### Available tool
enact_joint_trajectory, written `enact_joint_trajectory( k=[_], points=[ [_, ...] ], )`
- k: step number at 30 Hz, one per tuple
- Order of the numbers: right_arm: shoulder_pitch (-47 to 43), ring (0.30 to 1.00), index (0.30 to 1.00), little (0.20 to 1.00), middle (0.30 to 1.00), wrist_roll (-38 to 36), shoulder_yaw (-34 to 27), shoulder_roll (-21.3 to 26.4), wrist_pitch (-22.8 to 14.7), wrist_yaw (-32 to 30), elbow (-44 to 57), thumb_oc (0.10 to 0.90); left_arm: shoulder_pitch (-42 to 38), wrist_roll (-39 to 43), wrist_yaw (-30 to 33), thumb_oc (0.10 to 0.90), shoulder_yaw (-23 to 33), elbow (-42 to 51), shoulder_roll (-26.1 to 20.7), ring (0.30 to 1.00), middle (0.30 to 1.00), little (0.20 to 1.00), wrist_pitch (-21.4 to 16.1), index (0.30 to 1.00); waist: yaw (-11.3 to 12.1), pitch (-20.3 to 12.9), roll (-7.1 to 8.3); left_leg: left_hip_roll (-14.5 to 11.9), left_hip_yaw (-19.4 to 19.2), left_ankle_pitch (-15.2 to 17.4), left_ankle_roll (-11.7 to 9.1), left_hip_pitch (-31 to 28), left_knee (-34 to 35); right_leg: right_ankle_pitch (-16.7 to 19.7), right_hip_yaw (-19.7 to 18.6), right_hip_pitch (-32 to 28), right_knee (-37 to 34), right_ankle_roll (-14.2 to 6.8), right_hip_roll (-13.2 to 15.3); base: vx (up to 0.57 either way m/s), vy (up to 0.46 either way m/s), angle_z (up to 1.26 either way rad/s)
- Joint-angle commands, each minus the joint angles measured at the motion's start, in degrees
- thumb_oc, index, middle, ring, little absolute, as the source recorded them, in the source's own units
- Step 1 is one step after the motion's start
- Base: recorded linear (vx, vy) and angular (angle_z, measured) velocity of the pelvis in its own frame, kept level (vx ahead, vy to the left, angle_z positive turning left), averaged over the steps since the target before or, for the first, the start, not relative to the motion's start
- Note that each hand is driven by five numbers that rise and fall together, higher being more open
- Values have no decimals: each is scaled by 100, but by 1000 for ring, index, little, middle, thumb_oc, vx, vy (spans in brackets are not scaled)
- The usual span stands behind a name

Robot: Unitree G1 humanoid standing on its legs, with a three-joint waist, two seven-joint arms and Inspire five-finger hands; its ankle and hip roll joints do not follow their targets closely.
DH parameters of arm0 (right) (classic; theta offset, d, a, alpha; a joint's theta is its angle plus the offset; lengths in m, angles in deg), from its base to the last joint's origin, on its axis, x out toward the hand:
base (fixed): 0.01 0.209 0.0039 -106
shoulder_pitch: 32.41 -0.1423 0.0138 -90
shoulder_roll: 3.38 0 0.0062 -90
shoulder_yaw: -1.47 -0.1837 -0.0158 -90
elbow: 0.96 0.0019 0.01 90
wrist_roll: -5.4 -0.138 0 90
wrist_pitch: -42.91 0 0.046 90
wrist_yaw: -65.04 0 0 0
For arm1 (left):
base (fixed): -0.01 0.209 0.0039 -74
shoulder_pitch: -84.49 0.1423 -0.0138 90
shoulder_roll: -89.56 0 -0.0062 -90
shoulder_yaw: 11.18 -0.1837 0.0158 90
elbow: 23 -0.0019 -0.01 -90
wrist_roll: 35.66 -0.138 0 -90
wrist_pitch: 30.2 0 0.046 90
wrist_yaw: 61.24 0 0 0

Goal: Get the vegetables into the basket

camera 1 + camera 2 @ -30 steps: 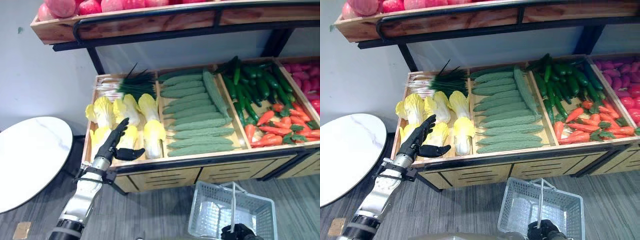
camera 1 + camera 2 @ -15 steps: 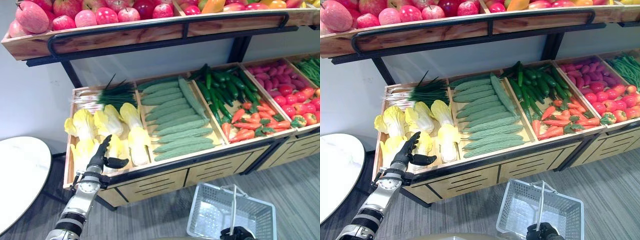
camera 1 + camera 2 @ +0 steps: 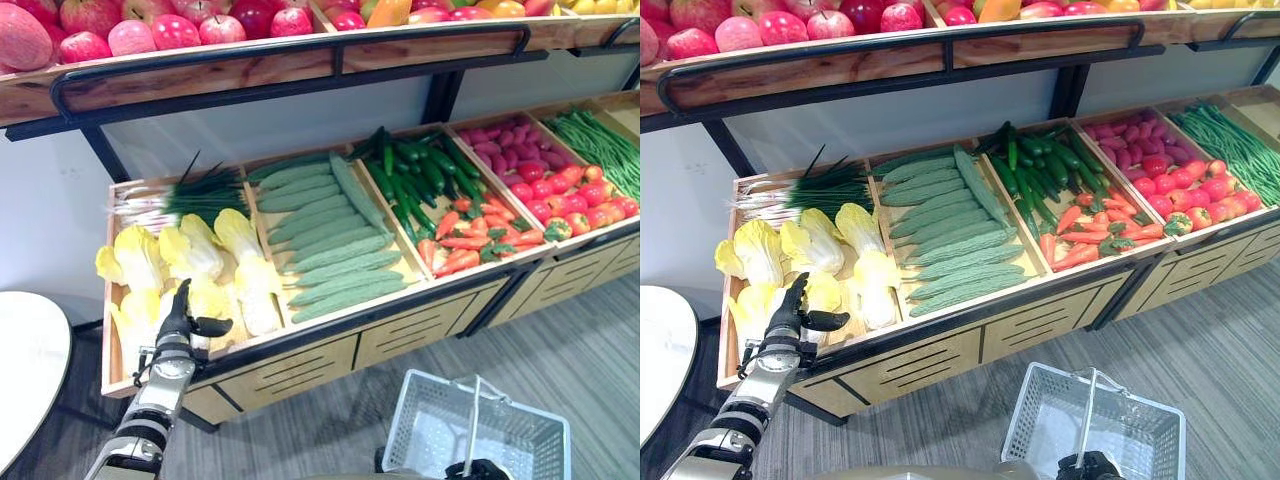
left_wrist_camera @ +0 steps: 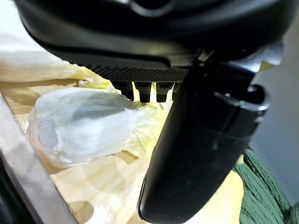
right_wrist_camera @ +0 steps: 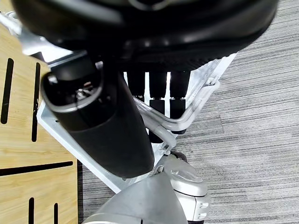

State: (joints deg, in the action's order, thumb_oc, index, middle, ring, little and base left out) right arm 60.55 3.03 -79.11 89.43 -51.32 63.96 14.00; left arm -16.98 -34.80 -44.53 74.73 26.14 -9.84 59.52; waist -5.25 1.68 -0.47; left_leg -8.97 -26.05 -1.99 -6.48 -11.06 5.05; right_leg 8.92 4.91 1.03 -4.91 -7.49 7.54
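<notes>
Left hand point(image 3: 183, 322), fingers spread, now sits lower over the napa cabbages point(image 3: 190, 252); right hand point(image 3: 1090, 466) grips the basket point(image 3: 1095, 432) handle.

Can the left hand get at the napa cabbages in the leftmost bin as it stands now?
Probably yes. The left hand is open and already over the cabbage bin, with a napa cabbage lying right past its fingertips. Nothing covers the cabbages, and the shelf above sits well back and higher up.

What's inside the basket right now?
The basket shows bare mesh with no vegetables inside; its near end is out of frame. The right robot hand curls round its handle.
</notes>
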Motion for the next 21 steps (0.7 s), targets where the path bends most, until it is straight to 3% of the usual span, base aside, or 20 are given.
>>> enact_joint_trajectory(
  k=[1, 6, 16, 17, 21],
  points=[
    [19, 300, 300, 300, 300, 249, 386, -87, 8, 3, -302, 400, -489, 11, 401, 900, 476, -88, -369, 1000, 1000, 1000, -106, 1000, -9, 109, 243, 57, 188, -123, -126, 79, -5, -381, -73, -412, 251, -299, 185, -3, 6, 4],
    [-69, 300, 300, 300, 300, 284, 508, -117, 23, -69, -259, 400, -575, 208, 525, 900, 506, -1288, -429, 1000, 1000, 1000, 38, 1000, -7, 121, 185, 74, 160, -144, -145, 77, -5, -357, -73, -414, 228, -301, 174, -2, 0, 1],
    [-103, 300, 300, 300, 300, 345, 619, -41, 68, -27, -343, 400, -950, 231, 149, 900, 72, -2252, -420, 1000, 1000, 1000, 100, 1000, -73, 128, 169, 73, 131, -152, -163, 85, -5, -353, -81, -415, 224, -295, 157, 1, 0, -2],
    [-102, 300, 300, 300, 300, 331, 634, -23, 74, -17, -331, 400, -1073, 250, 91, 400, -42, -2268, -430, 300, 300, 300, 86, 300, -87, 145, 184, 71, 132, -160, -166, 104, -5, -342, -90, -390, 221, -294, 146, 0, 0, 0],
    [-135, 300, 300, 300, 300, 243, 688, -25, 65, 1, -308, 400, -1346, 381, 8, 400, -301, -2246, -365, 300, 300, 300, 39, 300, -112, 175, 209, 48, 120, -179, -172, 149, -5, -307, -119, -347, 184, -288, 112, 0, 0, 0]
  ],
)
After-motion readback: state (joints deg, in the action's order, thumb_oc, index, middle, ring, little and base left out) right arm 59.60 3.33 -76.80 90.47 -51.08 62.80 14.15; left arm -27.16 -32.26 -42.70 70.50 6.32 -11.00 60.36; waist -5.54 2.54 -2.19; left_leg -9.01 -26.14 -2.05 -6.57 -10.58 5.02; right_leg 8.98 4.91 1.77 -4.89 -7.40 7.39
